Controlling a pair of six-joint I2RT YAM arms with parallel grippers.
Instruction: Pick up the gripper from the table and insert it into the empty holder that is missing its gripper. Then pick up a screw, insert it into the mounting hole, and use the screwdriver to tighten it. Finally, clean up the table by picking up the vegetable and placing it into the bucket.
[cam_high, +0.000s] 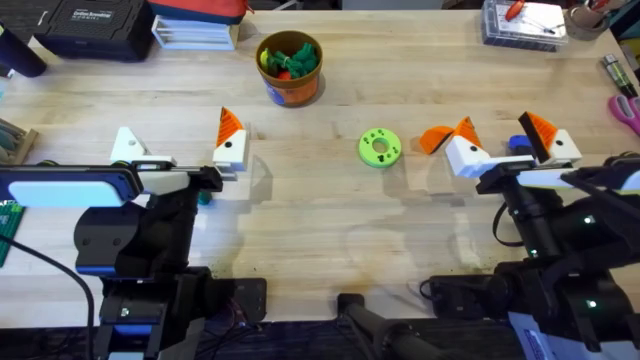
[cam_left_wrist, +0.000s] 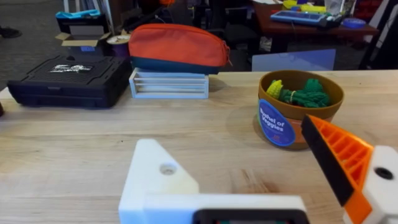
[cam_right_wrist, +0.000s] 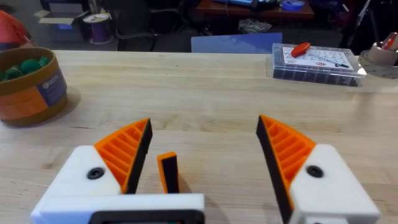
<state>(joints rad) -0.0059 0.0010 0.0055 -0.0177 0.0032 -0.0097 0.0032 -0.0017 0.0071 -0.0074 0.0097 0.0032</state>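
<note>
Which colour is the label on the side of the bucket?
Blue, on the orange bucket; the left wrist view shows it best.

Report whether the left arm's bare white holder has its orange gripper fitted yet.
Not fitted. The empty holder is plain white with an open screw hole; the gripper lies on the table.

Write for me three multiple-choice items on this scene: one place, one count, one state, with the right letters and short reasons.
1. The lime-green ring lies: A between the left tool and the right tool; B on a plate; C on the floor.
2. Orange tips on the left tool: A none; B one; C two.
3. The right tool is: A open; B shut on a screw; C shut on a cloth.
Key: A, overhead shows it midway; B, one mount is plain white; A, its fingers stand apart.
</note>
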